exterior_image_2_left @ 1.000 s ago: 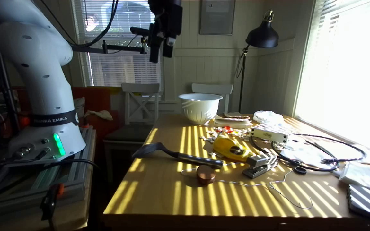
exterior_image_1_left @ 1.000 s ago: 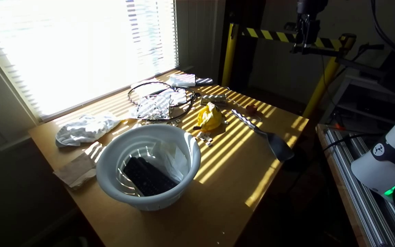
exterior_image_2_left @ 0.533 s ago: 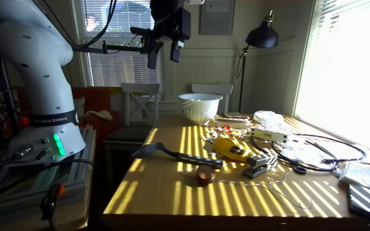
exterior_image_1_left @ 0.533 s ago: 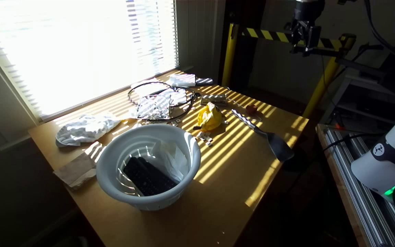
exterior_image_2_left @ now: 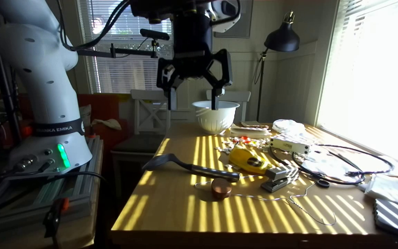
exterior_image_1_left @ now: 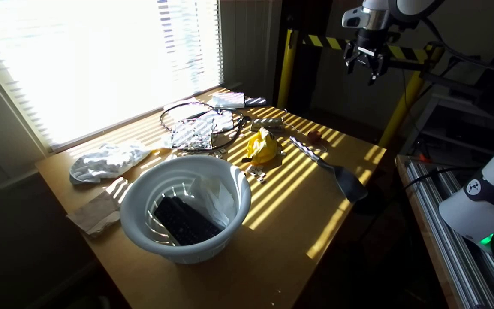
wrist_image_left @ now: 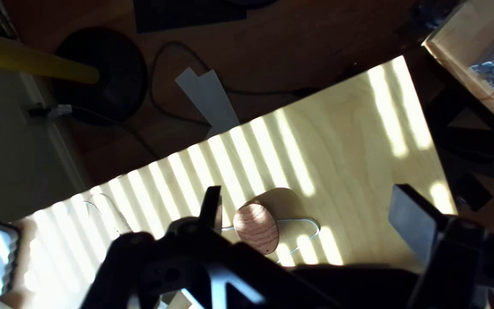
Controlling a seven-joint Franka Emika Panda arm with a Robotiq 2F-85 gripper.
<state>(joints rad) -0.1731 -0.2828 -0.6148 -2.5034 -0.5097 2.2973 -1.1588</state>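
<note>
Two fingers of the gripper [exterior_image_2_left: 193, 104] are held wide apart with nothing gripped, well above the sunlit table [exterior_image_2_left: 157, 214]. Nearest below, a round wooden piece [wrist_image_left: 255, 228] is seen on it, framed in the wrist view between the fingers but closer to one of them. For a sound reach, the piece is probably best centred first and approached straight down, with the thin wire [wrist_image_left: 300, 219] beside it left unpinched; whether the two are joined cannot be told. The outline may be confused by the striped shadows. Close in, room is limited by a spatula [exterior_image_2_left: 202, 169] and a grey stapler [exterior_image_2_left: 282, 172]; farther off are placed a crumpled yellow item [exterior_image_2_left: 238, 159] and a white bowl [exterior_image_1_left: 131, 219], in which a dark remote-like object [exterior_image_1_left: 189, 225] is contained.
</note>
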